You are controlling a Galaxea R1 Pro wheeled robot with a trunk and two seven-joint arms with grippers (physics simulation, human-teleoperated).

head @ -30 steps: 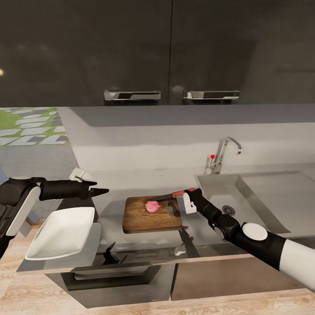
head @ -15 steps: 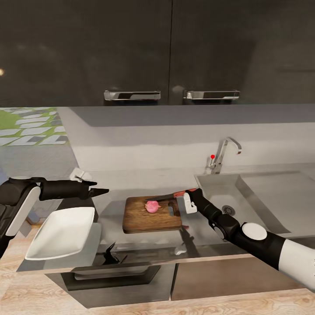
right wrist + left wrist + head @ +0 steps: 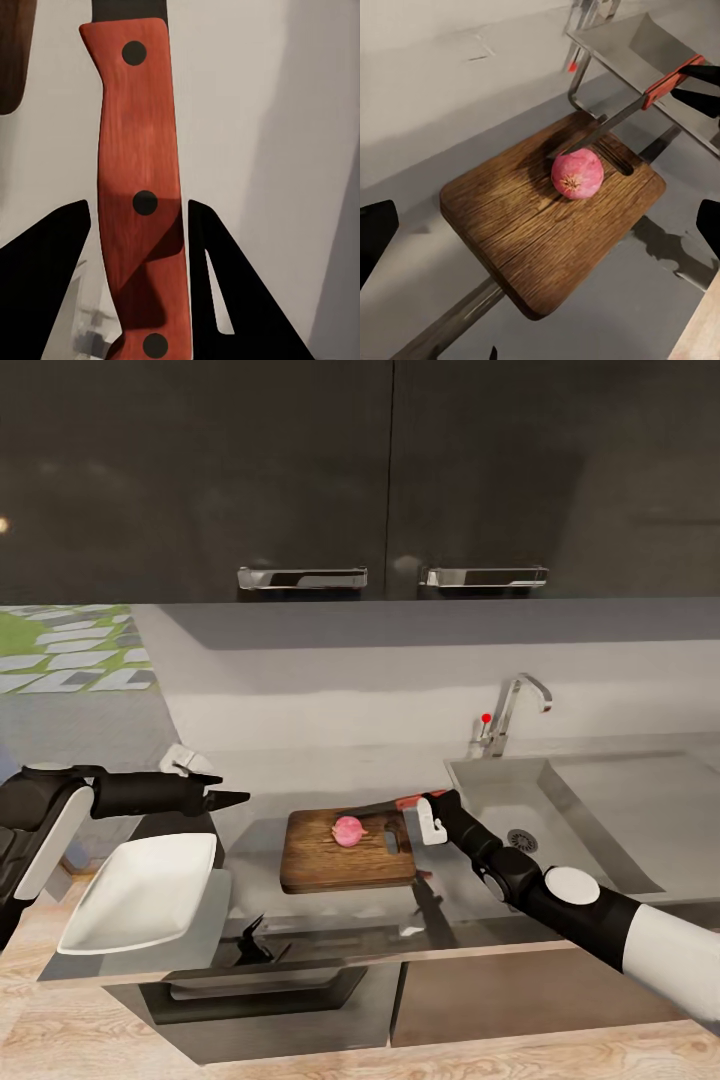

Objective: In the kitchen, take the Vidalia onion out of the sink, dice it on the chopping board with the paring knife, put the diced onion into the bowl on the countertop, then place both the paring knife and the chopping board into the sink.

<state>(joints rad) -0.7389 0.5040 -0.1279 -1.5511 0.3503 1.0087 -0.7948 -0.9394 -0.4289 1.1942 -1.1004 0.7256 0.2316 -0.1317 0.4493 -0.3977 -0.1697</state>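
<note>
A round pink Vidalia onion point(image 3: 348, 830) point(image 3: 577, 173) rests whole on the dark wooden chopping board point(image 3: 330, 860) point(image 3: 525, 232), near its handle slot. My right gripper point(image 3: 424, 806) point(image 3: 139, 217) is shut on the red handle of the paring knife point(image 3: 405, 802) point(image 3: 139, 150). The knife's dark blade point(image 3: 600, 131) slants down to the onion's far side. My left gripper point(image 3: 228, 797) hovers open left of the board, above the white bowl point(image 3: 140, 890) on the grey countertop point(image 3: 450, 900). The steel sink point(image 3: 500, 800) lies right of the board.
A chrome tap point(image 3: 515, 710) with a red-tipped lever stands behind the sink, and the drainboard point(image 3: 640, 810) stretches to the right. Glossy black upper cabinets point(image 3: 390, 470) hang overhead. The bowl sits close to the countertop's left front corner.
My right arm has shifted slightly left and forward, nudging the knife blade at the onion. The onion looks the same. The left arm has stayed still.
</note>
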